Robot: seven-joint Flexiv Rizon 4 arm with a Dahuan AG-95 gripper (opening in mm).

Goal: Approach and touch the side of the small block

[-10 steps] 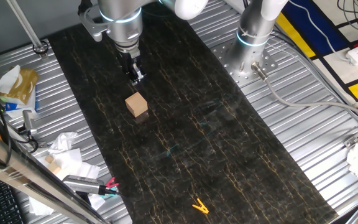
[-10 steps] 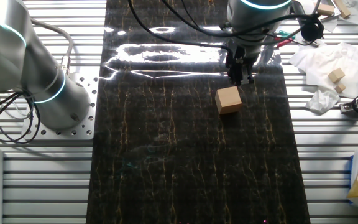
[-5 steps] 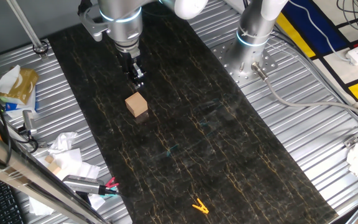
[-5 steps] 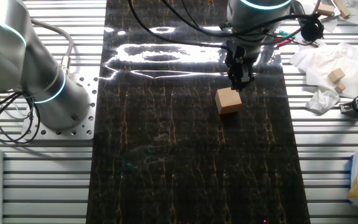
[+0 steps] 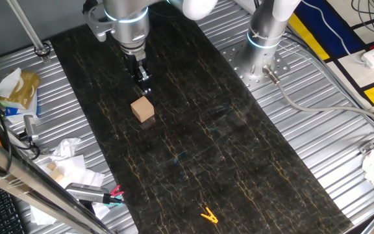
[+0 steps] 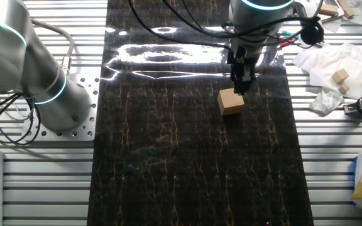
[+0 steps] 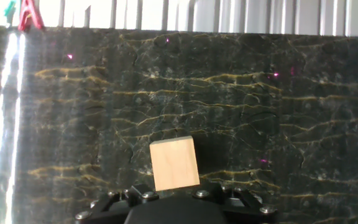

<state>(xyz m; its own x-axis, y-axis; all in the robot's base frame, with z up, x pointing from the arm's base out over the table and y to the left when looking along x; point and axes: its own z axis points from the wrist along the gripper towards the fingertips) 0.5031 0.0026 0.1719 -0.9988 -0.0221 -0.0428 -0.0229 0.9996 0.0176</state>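
Note:
The small block [image 5: 143, 109] is a plain light-brown wooden cube on the dark marbled mat; it also shows in the other fixed view [image 6: 231, 101] and low in the centre of the hand view [image 7: 174, 163]. My gripper [image 5: 145, 85] hangs just behind the block with its black fingers pressed together and nothing held. In the other fixed view the gripper tip [image 6: 239, 87] only seems to meet the block's far top edge. In the hand view the black gripper body [image 7: 174, 200] lies right under the block. I cannot tell if they touch.
Crumpled white paper with pale wood bits [image 5: 67, 167] and tools lie off the mat's left edge. A small yellow clip [image 5: 208, 215] lies near the mat's front. A second arm's base [image 5: 263, 39] stands at the back right. Ribbed metal table [image 5: 323, 130] surrounds the mat.
The gripper tip has moved a little lower and closer to the block. The block has not moved.

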